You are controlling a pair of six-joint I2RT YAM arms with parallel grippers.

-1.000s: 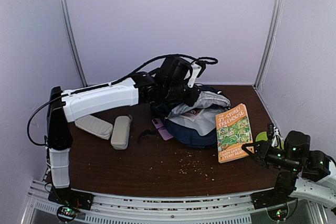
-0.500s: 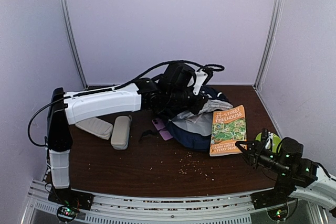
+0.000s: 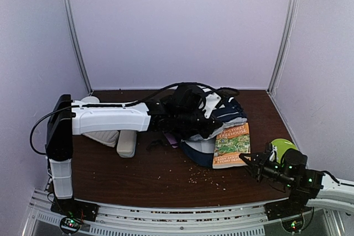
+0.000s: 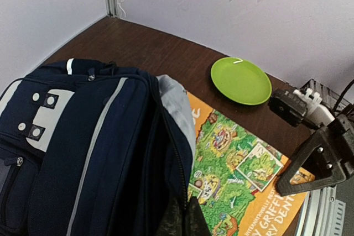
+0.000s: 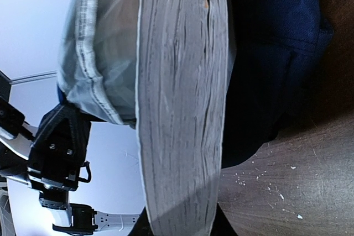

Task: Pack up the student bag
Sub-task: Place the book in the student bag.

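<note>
You're in lab-style robot test cell. Plain pale walls (image 3: 182, 26) box in your workspace on three sides, joined by metal corner posts (image 3: 74, 31). Brown table (image 3: 138, 175) fills floor of cell. Slotted metal rail (image 3: 166, 216) along near edge carries bases of your left arm (image 3: 110, 120) and right arm (image 3: 298, 172). Black cable (image 3: 33, 128) loops loose off left arm; small lights (image 3: 70, 224) glow at bases. Props are staged school things: student bag (image 3: 227, 109), book (image 3: 232, 145), green plate (image 3: 283, 146), grey cases (image 3: 127, 143), crumbs (image 3: 204, 178) scattered on wood.
</note>
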